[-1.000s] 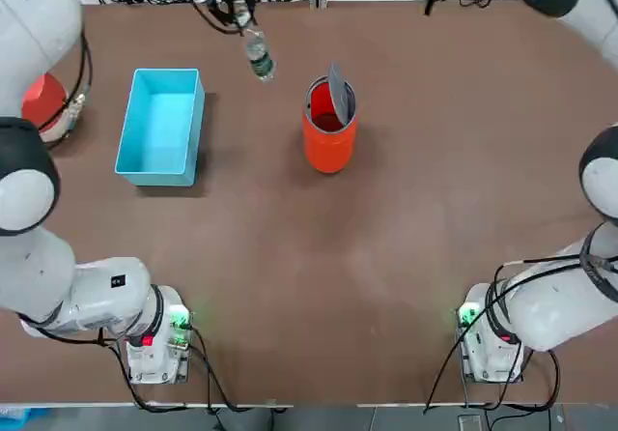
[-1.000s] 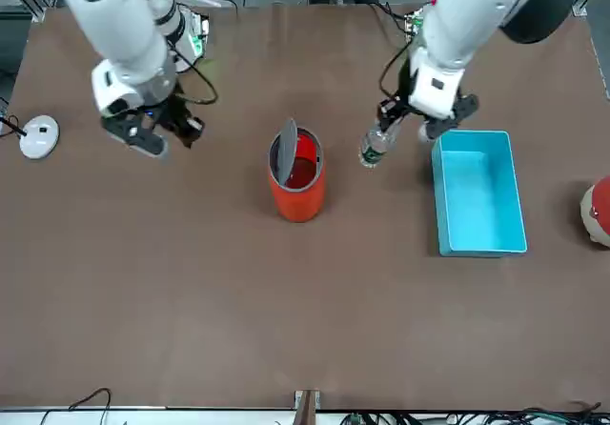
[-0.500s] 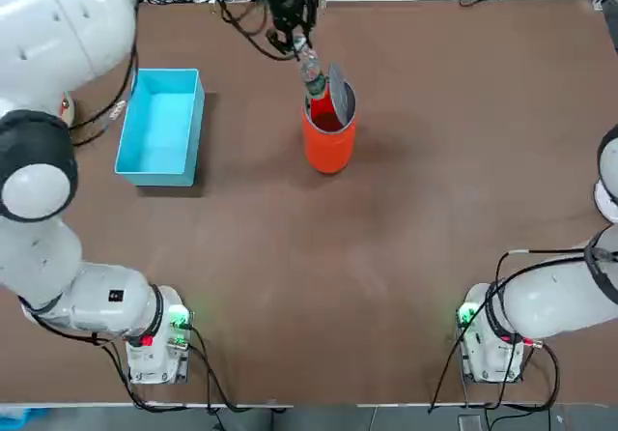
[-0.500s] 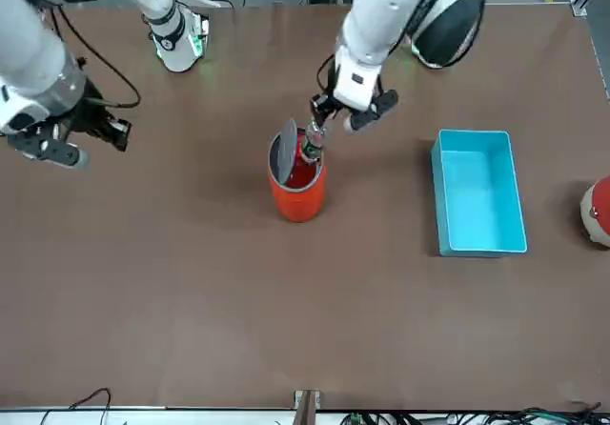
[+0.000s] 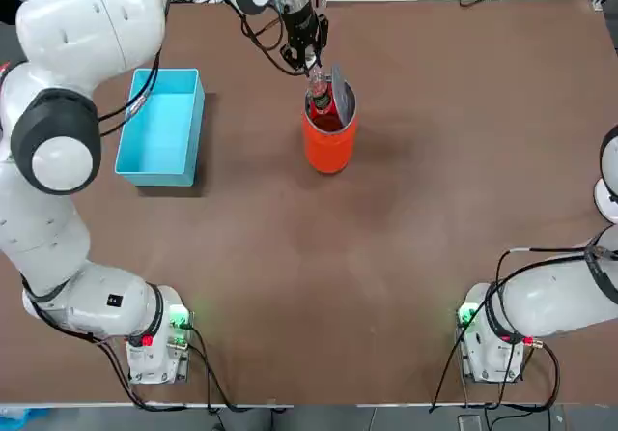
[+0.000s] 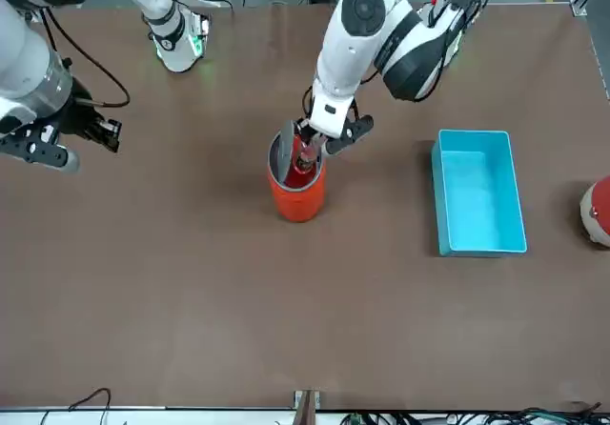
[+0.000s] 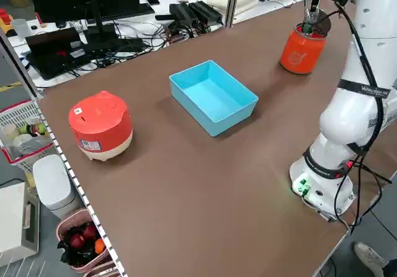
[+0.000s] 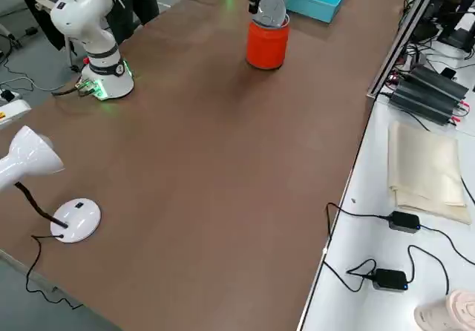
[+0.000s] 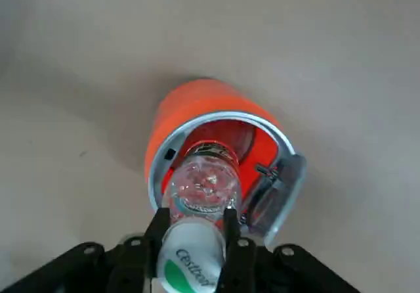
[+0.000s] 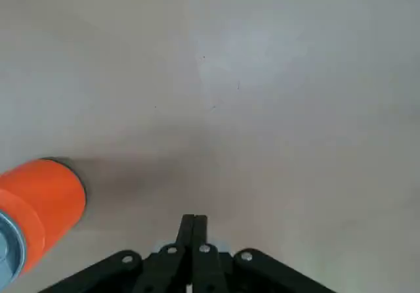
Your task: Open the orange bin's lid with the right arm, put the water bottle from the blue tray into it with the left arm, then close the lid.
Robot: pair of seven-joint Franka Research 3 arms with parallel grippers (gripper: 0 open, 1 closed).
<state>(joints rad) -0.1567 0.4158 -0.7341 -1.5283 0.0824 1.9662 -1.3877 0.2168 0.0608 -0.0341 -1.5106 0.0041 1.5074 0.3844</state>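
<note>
Gripping the water bottle [image 9: 200, 194], the left gripper [image 9: 191, 230] held it in the orange bin [image 5: 328, 141]'s mouth. The lid [image 5: 337, 91] stood open and unclosed; the right gripper [image 10: 193, 230] sat clenched, empty.

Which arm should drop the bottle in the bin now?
Left. Its pincer already holds the bottle in the open bin's mouth; the right pincer is shut and far away.

Over the last second the left gripper [image 5: 311, 62] has carried the water bottle [image 9: 200, 194] from beside the blue tray [image 5: 160, 125] across to the orange bin [image 5: 329, 131], and the bottle's lower end now dips inside the open rim beneath the claw. The right gripper [image 6: 46, 145], fingers closed, has drawn farther away from the bin.
</note>
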